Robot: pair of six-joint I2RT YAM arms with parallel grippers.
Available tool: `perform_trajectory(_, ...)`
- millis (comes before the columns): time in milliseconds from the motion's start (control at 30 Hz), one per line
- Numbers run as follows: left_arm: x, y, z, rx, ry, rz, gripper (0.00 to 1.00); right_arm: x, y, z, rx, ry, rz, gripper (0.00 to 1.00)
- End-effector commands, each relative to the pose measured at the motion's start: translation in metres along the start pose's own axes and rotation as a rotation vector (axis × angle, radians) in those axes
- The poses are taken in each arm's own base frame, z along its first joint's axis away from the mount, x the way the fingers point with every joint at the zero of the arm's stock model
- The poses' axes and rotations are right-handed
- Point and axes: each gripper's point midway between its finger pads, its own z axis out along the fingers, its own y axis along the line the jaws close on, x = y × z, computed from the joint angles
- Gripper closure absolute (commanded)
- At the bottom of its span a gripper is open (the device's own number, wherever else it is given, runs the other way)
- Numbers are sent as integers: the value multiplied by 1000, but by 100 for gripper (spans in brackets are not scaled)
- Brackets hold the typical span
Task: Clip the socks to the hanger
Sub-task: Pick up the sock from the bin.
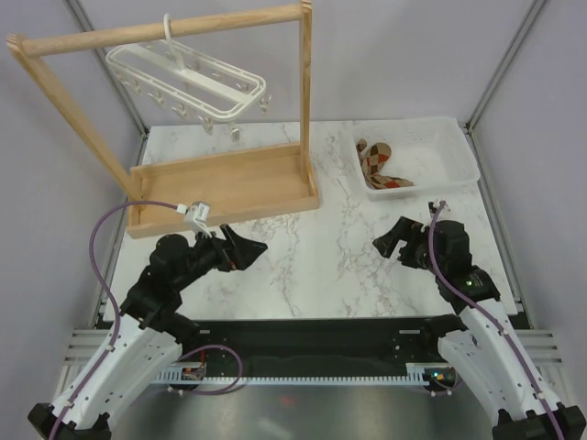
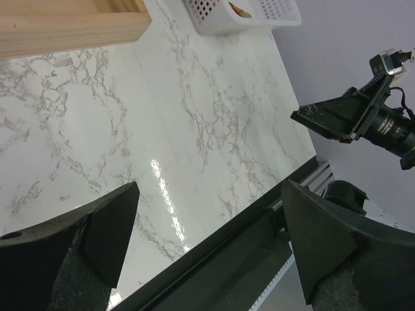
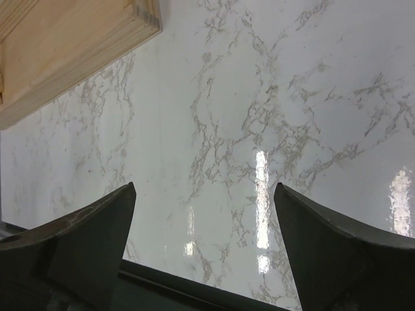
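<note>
- The left gripper (image 1: 248, 249) was seen at about 8 o'clock on the marble table (image 1: 316, 275), its jaws spread wide and nothing held between them.
- The right gripper (image 1: 387, 241) was found at about 4 o'clock, likewise spread apart and empty; bare marble was shown between its fingers (image 3: 91, 240) in the wrist view.
- The socks (image 1: 378, 167) were left bunched in the white perforated basket (image 1: 461, 151) at about 1 o'clock, well apart from both grippers.
- The hanger (image 1: 188, 81) was hung by its hook from the top bar of the wooden rack (image 1: 225, 188) at about 11 o'clock, tilted, its clips dangling.
</note>
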Motion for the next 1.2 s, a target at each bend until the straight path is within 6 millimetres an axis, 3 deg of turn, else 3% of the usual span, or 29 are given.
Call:
perform_trajectory(0, -8, -1, 0, -18, -15, 21, 1, -23, 7, 7, 16, -20, -67, 2)
perform_trajectory(200, -1, 3, 8, -36, 40, 7, 3, -70, 8, 43, 133, -23, -122, 10)
perform_trajectory(333, 1, 2, 13, -40, 68, 10, 5, -124, 19, 59, 181, -137, -189, 14)
perform_trajectory(367, 0, 2, 13, -40, 66, 13, 5, -151, 24, 57, 210, -204, -190, 14)
perform_trajectory(433, -1, 1, 12, -33, 58, 20, 5, -166, 20, 78, 241, -197, -200, 23)
perform_trajectory(467, -2, 0, 12, -31, 56, 21, 5, -190, 30, 80, 226, -233, -199, 28)
perform_trajectory(500, -2, 0, 11, -29, 51, 25, 5, -189, 22, 101, 252, -195, -199, 43)
perform_trajectory(533, -2, 1, 11, -30, 50, 33, 6, -198, 22, 109, 257, -198, -200, 50)
perform_trajectory(567, -2, 1, 11, -28, 50, 38, 6, -220, 32, 112, 253, -236, -213, 55)
perform_trajectory(600, -2, 1, 11, -28, 50, 41, 6, -218, 22, 134, 283, -202, -210, 57)
perform_trajectory(633, -4, 0, 12, -27, 49, 47, 7, -223, 21, 143, 288, -198, -209, 57)
perform_trajectory(667, -3, 1, 14, -29, 55, 51, 9, -241, 31, 149, 275, -224, -213, 57)
perform_trajectory(700, -5, 1, 15, -31, 55, 56, 11, -235, 19, 171, 297, -182, -209, 59)
perform_trajectory(733, -9, -2, 15, -29, 48, 73, 11, -249, 27, 176, 280, -205, -211, 59)
perform_trajectory(800, -15, -3, 17, -38, 38, 88, 11, -242, 22, 204, 270, -162, -215, 59)
perform_trajectory(900, -40, -17, 16, -21, -16, 164, 14, -242, 32, 226, 203, -131, -222, 59)
perform_trajectory(967, -64, -39, 10, 17, -68, 178, 14, -239, 40, 232, 154, -110, -229, 57)
perform_trajectory(1000, -75, -39, 8, 4, -91, 286, 17, -236, 40, 233, 147, -97, -224, 54)
perform_trajectory(1067, -103, -60, -4, 29, -167, 360, 20, -226, 44, 230, 111, -68, -218, 51)
perform_trajectory(1167, -128, -89, -26, 86, -253, 422, 28, -217, 67, 208, 46, -69, -242, 44)
